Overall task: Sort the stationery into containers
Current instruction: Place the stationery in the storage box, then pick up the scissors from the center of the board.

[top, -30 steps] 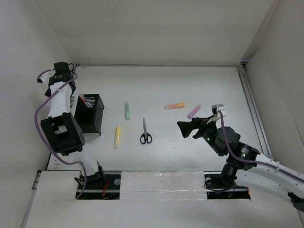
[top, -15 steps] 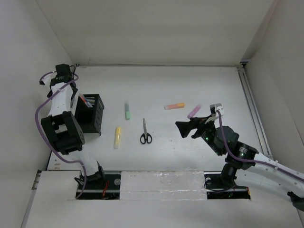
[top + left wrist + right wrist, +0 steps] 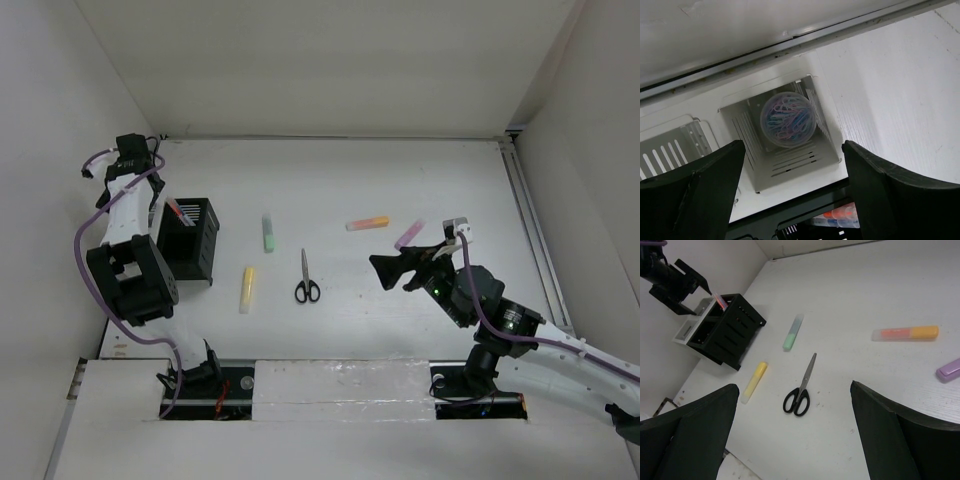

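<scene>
Our left end effector (image 3: pixel 793 145) hangs jaws apart, empty, over the white container (image 3: pixel 795 162), where the round clip tub (image 3: pixel 788 119) sits; we should lift straight up, clear of its rim. Our right end effector (image 3: pixel 793 386) gapes empty to the right of the scissors (image 3: pixel 801 387) on the worktop (image 3: pixel 865 290). The white container's second compartment is cut off

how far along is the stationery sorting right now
Done: a tub of paper clips sits in the white organiser, and pens stand in the black organiser. In hand: nothing; left fingers open above the tub, right fingers open and empty. Left on the table: green highlighter, yellow highlighter, orange highlighter, purple highlighter, scissors.
</scene>
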{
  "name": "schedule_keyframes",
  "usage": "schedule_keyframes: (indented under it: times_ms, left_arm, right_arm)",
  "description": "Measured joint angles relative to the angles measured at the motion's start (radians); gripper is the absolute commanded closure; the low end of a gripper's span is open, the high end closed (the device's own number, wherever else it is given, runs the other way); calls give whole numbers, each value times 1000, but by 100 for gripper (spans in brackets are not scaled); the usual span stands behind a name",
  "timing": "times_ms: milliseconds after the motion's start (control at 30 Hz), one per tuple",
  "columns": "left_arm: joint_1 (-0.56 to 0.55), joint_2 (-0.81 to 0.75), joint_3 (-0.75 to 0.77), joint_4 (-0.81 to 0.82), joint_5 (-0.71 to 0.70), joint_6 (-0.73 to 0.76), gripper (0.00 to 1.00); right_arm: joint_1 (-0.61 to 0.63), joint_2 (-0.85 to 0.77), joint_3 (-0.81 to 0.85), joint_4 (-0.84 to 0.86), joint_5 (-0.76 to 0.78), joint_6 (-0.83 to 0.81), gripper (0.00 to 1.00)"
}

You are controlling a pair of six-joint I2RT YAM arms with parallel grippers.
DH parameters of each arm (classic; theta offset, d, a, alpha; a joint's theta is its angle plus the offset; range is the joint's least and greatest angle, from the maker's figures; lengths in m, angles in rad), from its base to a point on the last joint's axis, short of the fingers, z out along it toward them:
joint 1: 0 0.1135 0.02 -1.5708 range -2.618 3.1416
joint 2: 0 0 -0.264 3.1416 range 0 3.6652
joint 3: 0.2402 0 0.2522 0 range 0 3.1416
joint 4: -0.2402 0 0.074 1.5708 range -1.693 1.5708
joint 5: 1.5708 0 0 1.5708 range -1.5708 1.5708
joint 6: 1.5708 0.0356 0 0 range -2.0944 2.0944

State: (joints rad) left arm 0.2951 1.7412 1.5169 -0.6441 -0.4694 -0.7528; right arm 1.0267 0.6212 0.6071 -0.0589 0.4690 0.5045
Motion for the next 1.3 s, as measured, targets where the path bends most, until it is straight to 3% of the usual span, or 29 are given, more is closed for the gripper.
schedule_keyframes:
  times_ms: [133, 233, 267, 600, 700, 867, 1100, 1300]
  left_arm:
    - [0, -17, 0, 1, -4, 0, 20]
    - [-2, -62, 0, 3, 0, 9, 9]
    - [-6, -84, 0, 6, 2, 13, 1]
    - [-113, -383, -23, 58, 36, 82, 1]
    - [-229, -464, -29, 82, 35, 118, 1]
    - [-513, -520, -40, 103, 11, 155, 1]
    - [-858, -451, -86, 96, 5, 155, 1]
    - [-1095, -433, -302, 92, -7, 41, 1]
  right_arm:
    - [0, 0, 0, 0, 0, 0, 1]
    - [0, 0, 0, 0, -1, 0, 1]
    - [0, 0, 0, 0, -2, 0, 1]
    - [0, 14, 31, -24, 23, -16, 1]
    - [0, 34, 79, -61, 60, -24, 1]
    - [0, 52, 152, -159, 164, -26, 1]
    - [0, -56, 196, -340, 340, 0, 1]
    - [0, -121, 266, -398, 366, -29, 1]
